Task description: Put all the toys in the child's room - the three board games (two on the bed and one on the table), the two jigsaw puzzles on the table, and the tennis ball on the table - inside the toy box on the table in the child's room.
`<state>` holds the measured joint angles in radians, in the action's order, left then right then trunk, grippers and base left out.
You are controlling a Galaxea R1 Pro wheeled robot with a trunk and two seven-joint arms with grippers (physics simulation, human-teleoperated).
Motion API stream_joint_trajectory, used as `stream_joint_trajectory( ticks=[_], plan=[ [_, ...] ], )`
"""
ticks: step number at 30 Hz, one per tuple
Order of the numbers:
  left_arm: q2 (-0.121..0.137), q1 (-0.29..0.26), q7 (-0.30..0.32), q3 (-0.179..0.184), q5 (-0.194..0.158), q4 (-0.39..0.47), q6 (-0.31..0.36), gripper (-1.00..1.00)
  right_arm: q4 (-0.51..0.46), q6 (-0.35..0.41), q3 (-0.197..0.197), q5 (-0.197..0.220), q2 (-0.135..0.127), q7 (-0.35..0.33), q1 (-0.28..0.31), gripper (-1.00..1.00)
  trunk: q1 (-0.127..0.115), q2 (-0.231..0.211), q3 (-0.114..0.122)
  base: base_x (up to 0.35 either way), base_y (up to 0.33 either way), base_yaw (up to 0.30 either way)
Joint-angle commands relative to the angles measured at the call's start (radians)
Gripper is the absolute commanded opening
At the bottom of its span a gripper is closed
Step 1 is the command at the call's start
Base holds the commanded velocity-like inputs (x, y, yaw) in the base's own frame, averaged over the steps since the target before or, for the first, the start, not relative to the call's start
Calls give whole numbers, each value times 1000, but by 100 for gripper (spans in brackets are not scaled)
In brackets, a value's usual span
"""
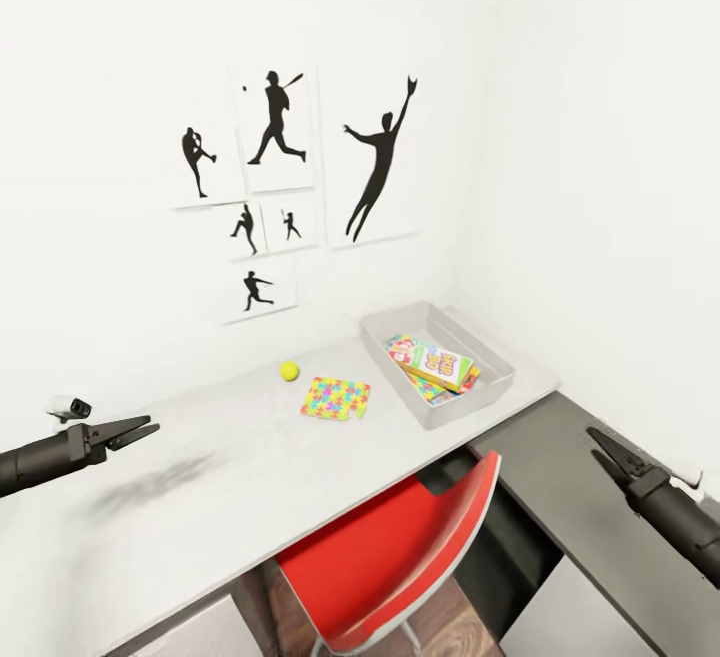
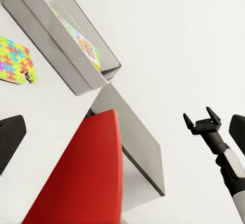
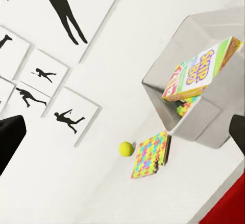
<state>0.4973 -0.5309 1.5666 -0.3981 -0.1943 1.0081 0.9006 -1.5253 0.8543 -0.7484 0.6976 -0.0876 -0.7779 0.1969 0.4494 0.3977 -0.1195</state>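
The toy box (image 1: 437,362), a grey open tray, sits on the white counter (image 1: 220,477) at the end nearest the room corner. Inside it a board game (image 1: 438,364) (box lettered "SKIP-BO" in the right wrist view) lies tilted over a multicoloured jigsaw puzzle (image 1: 430,389), which is partly hidden beneath it.

A second jigsaw puzzle (image 1: 336,398) lies flat on the counter just beside the toy box, on the side away from the corner, not touching it. The tennis ball (image 1: 289,370) rests on the counter near that puzzle, on the wall side, apart from it.

The left claw (image 1: 140,430) hovers above the counter, well apart from the toy box, with its jaws spread wide open and nothing between them. The right claw (image 1: 601,440) hangs off the counter's front edge, on the corner side of the toy box, above a dark grey surface (image 1: 570,487); the left wrist view shows its jaws (image 2: 202,121) spread apart and empty.

A red chair (image 1: 400,547) stands at the counter front, below the toy box. Framed baseball silhouettes (image 1: 290,177) hang on the wall above the counter.
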Motion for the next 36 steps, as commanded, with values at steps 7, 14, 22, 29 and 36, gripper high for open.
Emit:
stream_joint_trajectory(
  ticks=[7, 14, 22, 29, 36],
  plan=[
    [2, -1, 4, 1, 0, 0, 11, 100, -65, 111, 145, 1, -25, 155, 109, 100, 1, 2, -11, -1, 12, 184],
    [2, 0, 4, 0, 1, 0, 11, 100, -65, 193, 348, 15, -37, 517, 396, 100, 1, 2, -20, -1, 1, 182],
    [12, 0, 4, -1, 1, 0, 11, 100, 91, 193, 463, 14, -28, 697, 556, 100, 1, 2, -32, -132, 91, 169],
    [21, 0, 4, -1, 0, 0, 11, 100, 276, 183, 627, 12, -20, 911, 691, 100, 1, 2, -42, -86, 65, 162],
    [22, 0, 4, -1, 0, 0, 11, 100, 427, 184, 680, 9, 48, 1115, 808, 100, 1, 2, -53, -6, 4, 150]
  ],
)
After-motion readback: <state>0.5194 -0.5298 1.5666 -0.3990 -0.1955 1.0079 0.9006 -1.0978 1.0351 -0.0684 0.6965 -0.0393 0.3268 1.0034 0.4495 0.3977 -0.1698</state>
